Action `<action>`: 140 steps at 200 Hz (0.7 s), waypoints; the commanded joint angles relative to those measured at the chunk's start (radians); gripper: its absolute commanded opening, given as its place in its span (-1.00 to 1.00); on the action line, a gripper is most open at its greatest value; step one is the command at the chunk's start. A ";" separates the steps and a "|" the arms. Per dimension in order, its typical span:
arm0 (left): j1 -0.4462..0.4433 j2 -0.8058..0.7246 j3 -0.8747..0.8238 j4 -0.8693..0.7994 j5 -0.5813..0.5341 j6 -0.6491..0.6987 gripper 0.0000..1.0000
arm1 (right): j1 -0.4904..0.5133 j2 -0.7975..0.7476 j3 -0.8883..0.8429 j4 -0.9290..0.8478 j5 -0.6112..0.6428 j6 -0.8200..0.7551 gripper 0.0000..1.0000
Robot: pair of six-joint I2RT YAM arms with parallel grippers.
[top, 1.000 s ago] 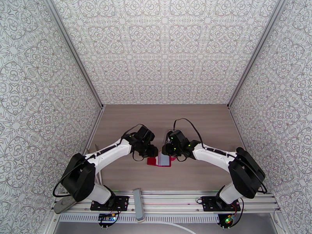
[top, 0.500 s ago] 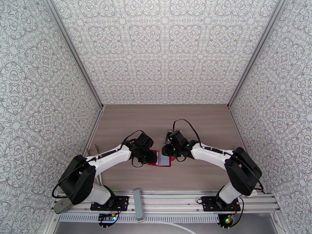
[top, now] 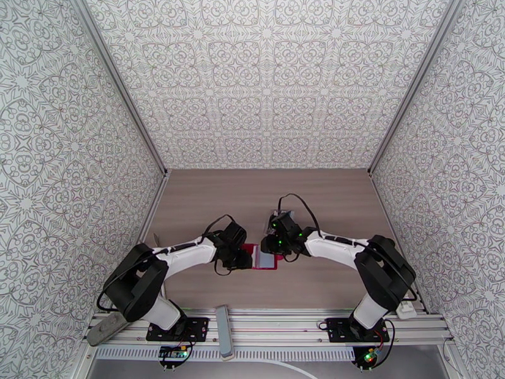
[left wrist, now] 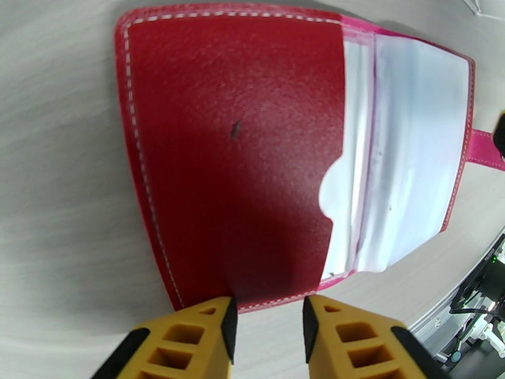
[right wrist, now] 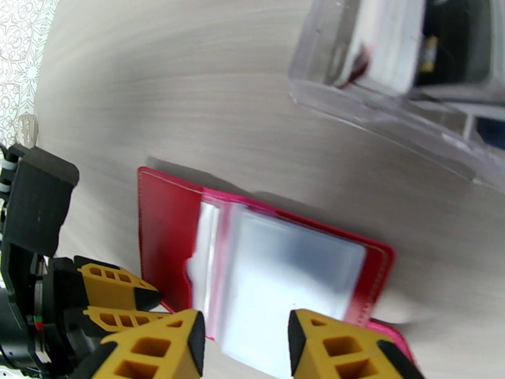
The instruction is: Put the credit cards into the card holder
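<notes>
Squarely between both grippers, the open wallet [left wrist: 233, 153] lies flat on the table [top: 328, 197], red cover toward the left arm, clear pockets [right wrist: 284, 266] toward the right. The left gripper [left wrist: 265, 311] sits at its edge, jaws apart over bare table. The right gripper [right wrist: 243, 330] straddles the pockets; whether it grips them cannot be told. Beyond, cards [right wrist: 385, 39] stand in a clear box [right wrist: 379, 115].

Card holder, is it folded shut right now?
No, the card holder lies spread open, with its red inner pocket and pale clear sleeves facing up.
</notes>
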 commanded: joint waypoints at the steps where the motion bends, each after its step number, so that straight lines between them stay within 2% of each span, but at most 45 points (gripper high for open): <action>1: 0.000 0.024 -0.035 0.033 -0.018 0.009 -0.28 | -0.007 0.024 0.037 0.011 -0.012 -0.001 -0.19; 140: -0.001 0.021 -0.060 0.052 0.006 0.010 -0.16 | -0.015 0.092 0.076 -0.047 0.065 -0.035 -0.20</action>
